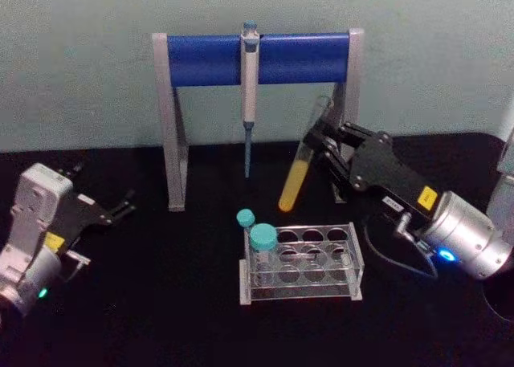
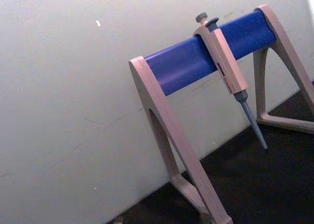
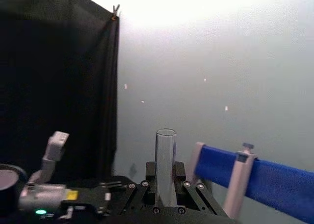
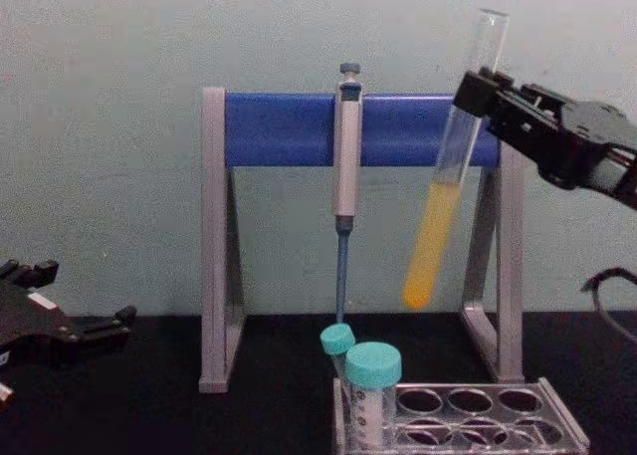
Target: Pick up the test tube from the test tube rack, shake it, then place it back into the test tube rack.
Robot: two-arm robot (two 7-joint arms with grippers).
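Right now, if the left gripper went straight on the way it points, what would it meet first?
Probably the stand's left leg: the left gripper points towards it, and its wrist view has that leg almost dead ahead. Depth is unclear.

one test tube, two teal-capped tubes

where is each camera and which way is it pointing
Head: up high, facing forward and down onto the test tube rack; left gripper parked at left, right gripper holds the test tube, lifted and tilted.
Chest: lower, facing forward across the table; both grippers at its edges.
Left wrist: on the parked arm, facing the pipette stand and wall.
Right wrist: behind the right gripper, looking along the test tube towards the wall.
Shared: head and chest both show the test tube rack, pipette stand and test tube.
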